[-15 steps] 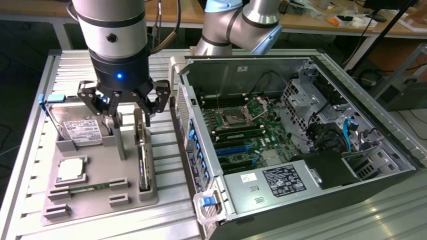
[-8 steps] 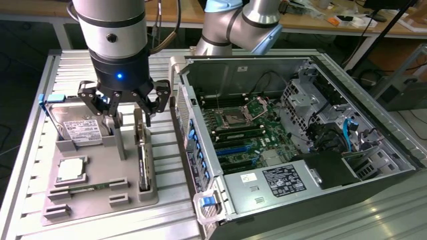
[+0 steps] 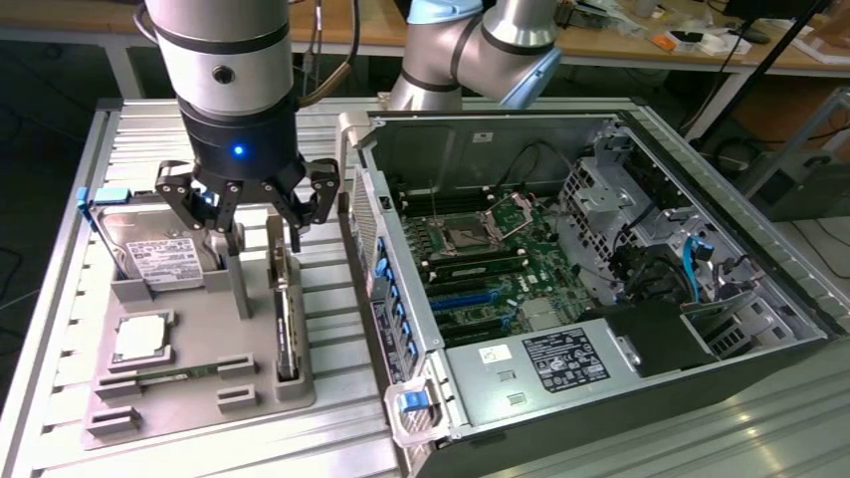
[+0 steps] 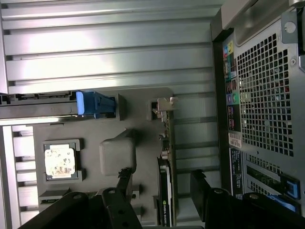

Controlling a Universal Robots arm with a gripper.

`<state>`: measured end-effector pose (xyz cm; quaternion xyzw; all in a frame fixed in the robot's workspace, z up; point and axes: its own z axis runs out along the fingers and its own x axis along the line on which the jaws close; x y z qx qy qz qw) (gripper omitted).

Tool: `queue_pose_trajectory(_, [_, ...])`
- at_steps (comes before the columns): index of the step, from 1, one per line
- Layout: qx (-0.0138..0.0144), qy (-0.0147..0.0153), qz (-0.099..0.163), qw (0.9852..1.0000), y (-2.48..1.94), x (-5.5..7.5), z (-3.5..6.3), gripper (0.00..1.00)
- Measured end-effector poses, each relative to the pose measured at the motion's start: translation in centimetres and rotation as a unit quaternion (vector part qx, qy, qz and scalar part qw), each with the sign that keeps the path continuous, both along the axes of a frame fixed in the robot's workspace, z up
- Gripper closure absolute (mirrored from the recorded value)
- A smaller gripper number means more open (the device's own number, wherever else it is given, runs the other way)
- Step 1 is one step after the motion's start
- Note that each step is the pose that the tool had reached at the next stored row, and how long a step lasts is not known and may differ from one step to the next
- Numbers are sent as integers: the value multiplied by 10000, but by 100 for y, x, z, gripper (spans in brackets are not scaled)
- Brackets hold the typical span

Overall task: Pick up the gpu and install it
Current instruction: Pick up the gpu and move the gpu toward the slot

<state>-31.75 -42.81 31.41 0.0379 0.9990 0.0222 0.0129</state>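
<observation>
While the gpu (image 3: 283, 319) (image 4: 165, 188) stands on its long edge in a slot of the grey tray (image 3: 199, 403) (image 4: 143, 138), the jaws hang spread wide over its far end, holding nothing. In the wrist view the dark fingers (image 4: 123, 180) flank the card with a gap on each side, so the card sits between them untouched. The arm (image 3: 229, 80) stands vertical above the tray's far part.

The tray lies on the ribbed metal bench (image 3: 67, 329), toward the bench edge at the exterior view's left. The gpu occupies the side of the tray nearest the computer case (image 3: 598, 299) (image 4: 267, 90). The case lies on its side just beside the tray with its panel off and its motherboard (image 3: 485, 259) facing up. Its perforated rear wall with the ports appears in the wrist view.

On the tray's other side the hard drive (image 3: 166, 261), with its white label, stands in its holder with a blue tab (image 3: 111, 194) (image 4: 95, 104) at its far end. Toward the bench edge nearest the exterior camera, the square processor (image 3: 139, 340) (image 4: 59, 161) lies in its recess. Closer still to that edge, the narrow memory stick (image 3: 173, 376) lies flat. A raised grey post (image 3: 237, 279) (image 4: 117, 155) stands between the hard drive and the gpu.
</observation>
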Motion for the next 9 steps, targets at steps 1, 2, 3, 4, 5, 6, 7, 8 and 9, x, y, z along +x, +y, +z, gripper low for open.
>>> queue_pose_trajectory(1, [-2, 3, 0, 10000, 0, -1, 0, 40])
queue_pose_trajectory(2, [-2, 3, 0, 10000, 0, -1, 0, 40])
queue_pose_trajectory(3, [-3, 3, 0, 10000, 0, 0, 0, 40])
queue_pose_trajectory(4, [-2, 3, 0, 10000, -1, 1, -1, 40])
queue_pose_trajectory(5, [-2, 3, -1, 10000, -1, 2, -1, 40])
queue_pose_trajectory(6, [-3, 7, -1, 10000, -1, 7, 0, 40])
queue_pose_trajectory(7, [-3, 10, 0, 10000, -2, 10, 0, 40])
queue_pose_trajectory(8, [-3, 11, -1, 10000, -2, 11, 1, 40])
queue_pose_trajectory(9, [-3, 14, -1, 10000, -2, 12, 2, 40])
